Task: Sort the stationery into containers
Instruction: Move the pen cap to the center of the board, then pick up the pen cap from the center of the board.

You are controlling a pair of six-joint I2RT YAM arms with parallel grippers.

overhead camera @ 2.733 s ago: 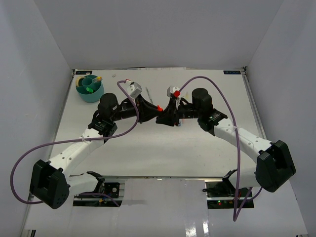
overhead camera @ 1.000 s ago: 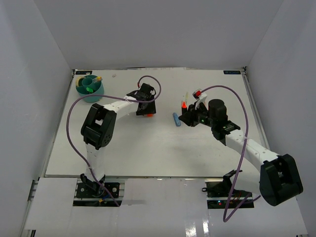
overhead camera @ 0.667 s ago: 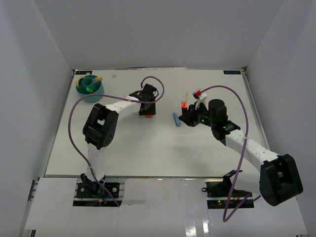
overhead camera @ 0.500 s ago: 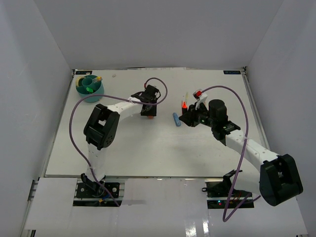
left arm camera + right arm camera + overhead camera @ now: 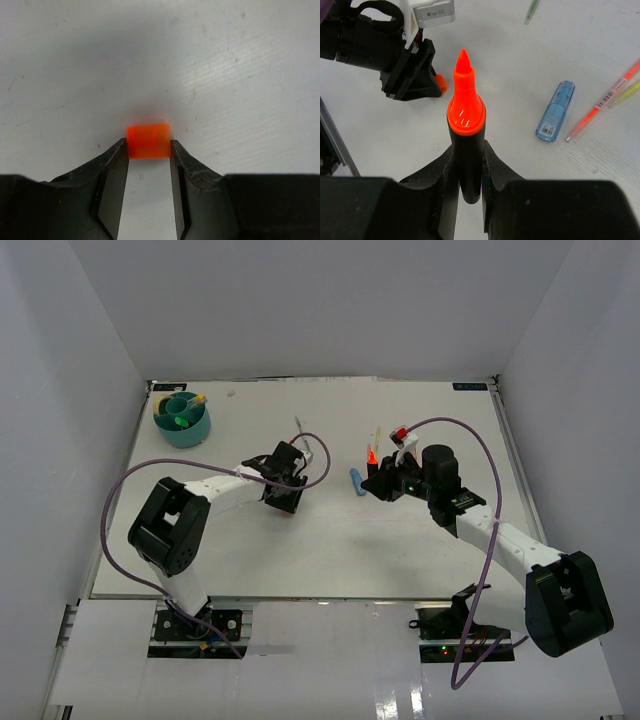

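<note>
Left fingers (image 5: 112, 172) closed on the two ends of a small orange piece (image 5: 148, 141), low over the worktop (image 5: 240, 60); cannot tell whether lifted or resting there. Right fingers (image 5: 493, 167) clamped round the black barrel of an orange-black highlighter (image 5: 465, 120), bare orange tip pointing away from the wrist. Pinched only at the very fingertips, so may squirt out sideways on the long carry to the teal organiser (image 5: 181, 422) in the far left corner; may also smear ink should that bare tip brush anything. Shows, from above, the organiser well apart from both arms, yet hides the piece itself; gives, from the left wrist, the pinch alone; adds, from the right wrist, a blue highlighter (image 5: 555, 111) with thin pens (image 5: 600, 105) just beside it.
</note>
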